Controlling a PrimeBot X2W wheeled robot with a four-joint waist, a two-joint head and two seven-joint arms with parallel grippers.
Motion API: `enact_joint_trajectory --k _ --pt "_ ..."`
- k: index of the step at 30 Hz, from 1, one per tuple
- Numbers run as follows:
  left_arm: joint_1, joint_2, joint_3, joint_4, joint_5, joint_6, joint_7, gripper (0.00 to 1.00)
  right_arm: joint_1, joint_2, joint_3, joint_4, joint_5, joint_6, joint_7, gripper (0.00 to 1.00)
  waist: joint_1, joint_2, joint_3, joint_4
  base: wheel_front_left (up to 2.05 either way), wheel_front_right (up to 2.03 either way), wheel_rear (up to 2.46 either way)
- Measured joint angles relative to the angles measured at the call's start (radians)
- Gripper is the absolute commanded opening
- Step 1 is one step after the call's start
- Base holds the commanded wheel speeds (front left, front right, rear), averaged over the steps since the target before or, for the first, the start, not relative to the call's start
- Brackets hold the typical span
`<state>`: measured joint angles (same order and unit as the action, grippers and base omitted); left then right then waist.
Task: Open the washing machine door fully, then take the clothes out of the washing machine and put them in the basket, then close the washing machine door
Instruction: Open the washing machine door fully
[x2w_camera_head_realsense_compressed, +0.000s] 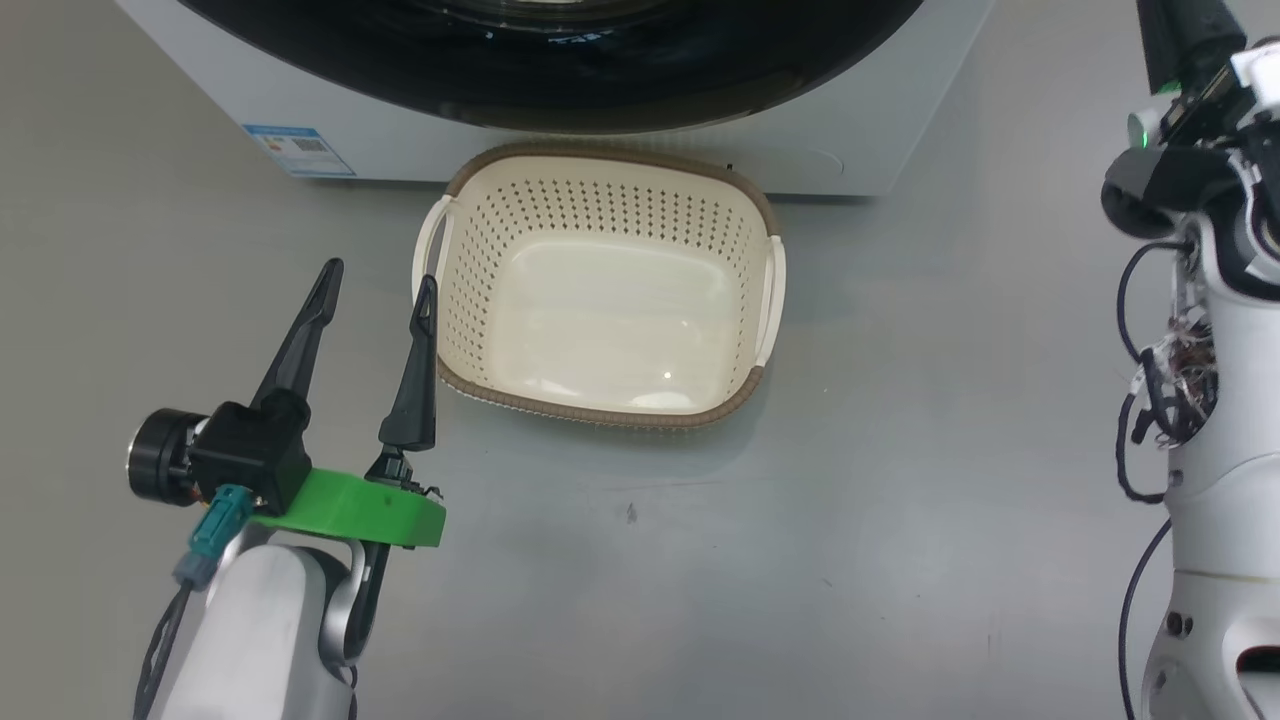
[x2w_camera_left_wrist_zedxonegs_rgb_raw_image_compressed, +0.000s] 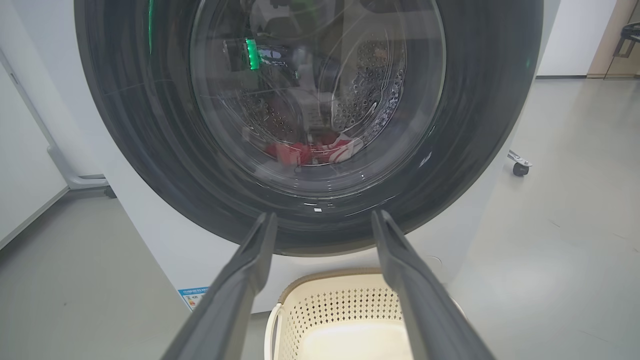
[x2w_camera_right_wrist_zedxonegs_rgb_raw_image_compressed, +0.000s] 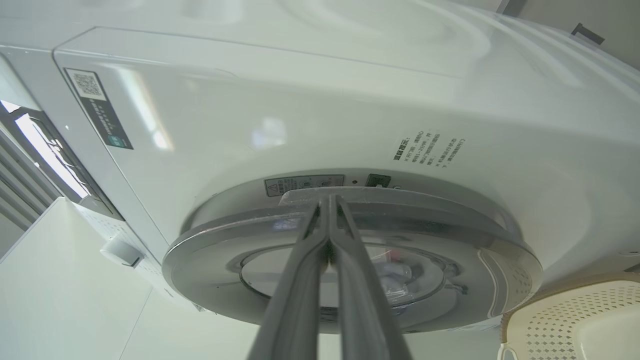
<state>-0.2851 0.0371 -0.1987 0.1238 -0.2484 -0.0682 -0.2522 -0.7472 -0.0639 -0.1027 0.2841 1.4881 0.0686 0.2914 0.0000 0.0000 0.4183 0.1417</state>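
The washing machine door (x2w_camera_left_wrist_zedxonegs_rgb_raw_image_compressed: 150, 160) sits closed against the washing machine (x2w_camera_head_realsense_compressed: 420, 150). It is judged rigid, hinged and glossy, so a grip on the smooth ring is likely to slip. The recess at its rim is the better hold. The clothes (x2w_camera_left_wrist_zedxonegs_rgb_raw_image_compressed: 305, 150) lie low in the drum behind the glass and should handle as light, limp fabric. The basket (x2w_camera_head_realsense_compressed: 600, 160) stands empty on the floor (x2w_camera_head_realsense_compressed: 900, 500), just in front of the machine. The right pincer (x2w_camera_right_wrist_zedxonegs_rgb_raw_image_compressed: 327, 200) is pressed together, its tips at the door rim, with the arm raised. The left pincer (x2w_camera_head_realsense_compressed: 380, 274) is spread, holds nothing, and hovers beside the basket, fingers pointing toward the door.
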Motion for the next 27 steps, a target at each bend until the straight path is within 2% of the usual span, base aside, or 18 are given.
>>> enact_joint_trajectory --k 12,18,27 --pt "-0.055 -0.004 -0.035 -0.026 -0.030 0.003 0.000 1.00 -0.212 -0.078 0.029 0.040 0.025 -0.078 0.128 0.00 0.0000 0.0000 0.104 0.059 0.00 0.00 0.00" --pt "-0.080 -0.005 -0.061 -0.028 -0.039 0.012 0.000 1.00 -0.288 -0.090 0.033 0.074 0.026 -0.098 0.155 0.00 0.0001 0.0000 0.140 0.088 0.00 0.00 0.00" --pt "-0.090 -0.006 -0.063 -0.027 -0.039 0.024 0.000 1.00 -0.352 -0.119 0.063 0.137 0.026 -0.107 0.216 0.00 0.0001 0.0000 0.164 0.112 0.00 0.00 0.00"
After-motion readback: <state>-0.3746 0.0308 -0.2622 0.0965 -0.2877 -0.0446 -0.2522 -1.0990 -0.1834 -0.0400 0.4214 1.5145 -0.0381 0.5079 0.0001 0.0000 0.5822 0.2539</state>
